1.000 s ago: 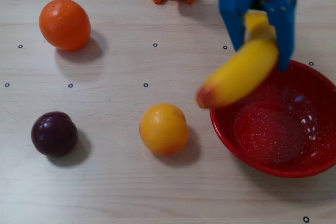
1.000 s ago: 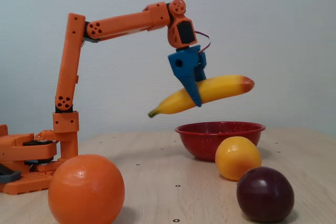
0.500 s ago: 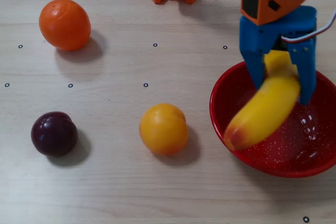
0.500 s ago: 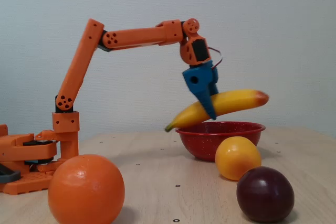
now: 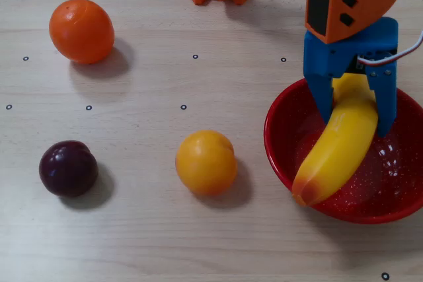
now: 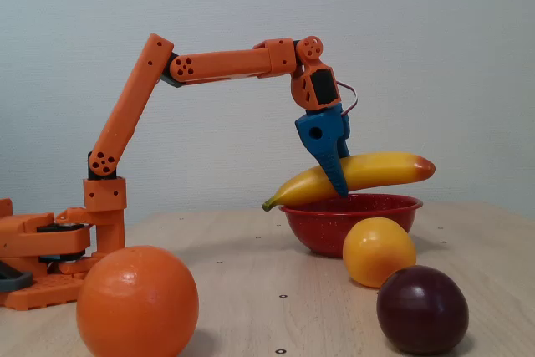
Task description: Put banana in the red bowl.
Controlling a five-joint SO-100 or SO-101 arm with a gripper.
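Observation:
The long yellow banana [image 5: 340, 146] is held over the red bowl [image 5: 281, 153], its orange-red end reaching past the bowl's front-left rim in the overhead view. In the fixed view the banana [image 6: 380, 171] hangs just above the red bowl's rim [image 6: 313, 232], nearly level, green stem end to the left. My blue gripper [image 5: 357, 120] is shut on the banana's middle, one finger on each side; it also shows in the fixed view [image 6: 338, 183].
A round yellow-orange fruit [image 5: 205, 162] sits left of the bowl. A dark purple plum [image 5: 68, 168] lies at the front left and an orange [image 5: 81, 30] at the back left. The arm's orange base [image 6: 50, 248] stands at the table's far edge.

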